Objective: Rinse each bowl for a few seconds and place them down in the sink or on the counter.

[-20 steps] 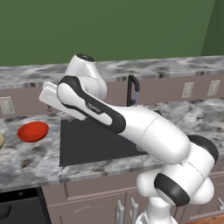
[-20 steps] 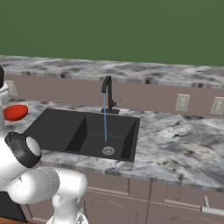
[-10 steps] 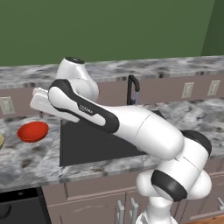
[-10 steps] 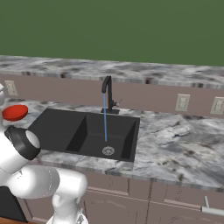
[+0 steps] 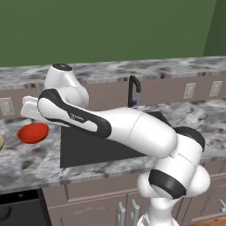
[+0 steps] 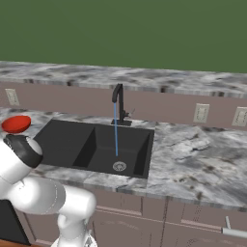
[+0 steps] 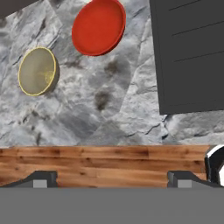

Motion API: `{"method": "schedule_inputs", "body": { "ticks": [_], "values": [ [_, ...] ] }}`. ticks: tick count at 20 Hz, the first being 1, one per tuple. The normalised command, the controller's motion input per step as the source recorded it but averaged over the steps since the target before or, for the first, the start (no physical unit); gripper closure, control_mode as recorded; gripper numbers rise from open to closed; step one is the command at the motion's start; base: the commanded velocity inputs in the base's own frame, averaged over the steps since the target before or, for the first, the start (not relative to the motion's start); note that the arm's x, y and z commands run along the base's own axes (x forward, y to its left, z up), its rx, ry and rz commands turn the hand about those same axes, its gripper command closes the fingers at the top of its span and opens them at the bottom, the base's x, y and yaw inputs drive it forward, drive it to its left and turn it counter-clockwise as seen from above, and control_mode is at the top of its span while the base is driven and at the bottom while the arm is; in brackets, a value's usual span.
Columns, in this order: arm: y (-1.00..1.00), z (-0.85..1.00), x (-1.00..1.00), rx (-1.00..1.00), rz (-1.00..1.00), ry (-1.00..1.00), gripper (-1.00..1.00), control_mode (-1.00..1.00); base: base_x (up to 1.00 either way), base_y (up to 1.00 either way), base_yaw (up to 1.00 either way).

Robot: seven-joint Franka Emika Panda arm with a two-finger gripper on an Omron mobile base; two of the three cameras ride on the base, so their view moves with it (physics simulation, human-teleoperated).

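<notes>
Gripper (image 7: 109, 177) hanging wide open and empty above the counter (image 7: 109, 118) edge. Beyond it, tan bowl (image 7: 38, 71) and red bowl (image 7: 98, 26) sitting unrinsed beside the sink (image 7: 192, 52). Faucet (image 6: 118, 103) running; both rinses apparently remaining.

Small pale lettering is showing on the dark band of the robot arm (image 5: 73, 117), just above the sink (image 5: 95, 148) in the left base view, but it is rendering too small and blurred to read; no other legible text is appearing.
</notes>
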Motion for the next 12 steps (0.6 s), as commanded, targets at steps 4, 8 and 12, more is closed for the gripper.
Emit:
{"method": "schedule_inputs", "body": {
  "ticks": [4, 8, 12],
  "values": [
    [0.23, -0.13, 0.0, -0.01, 0.0, -0.08, -1.0, -1.0, 0.0, 0.0, 0.0],
    [0.16, -0.11, 0.0, 0.0, -0.08, -0.04, -1.0, -1.0, 0.0, 0.0, 0.0],
    [0.19, -0.09, 0.0, 0.04, -0.11, -0.01, -1.0, -1.0, 0.0, 0.0, 0.0]
  ]
}}
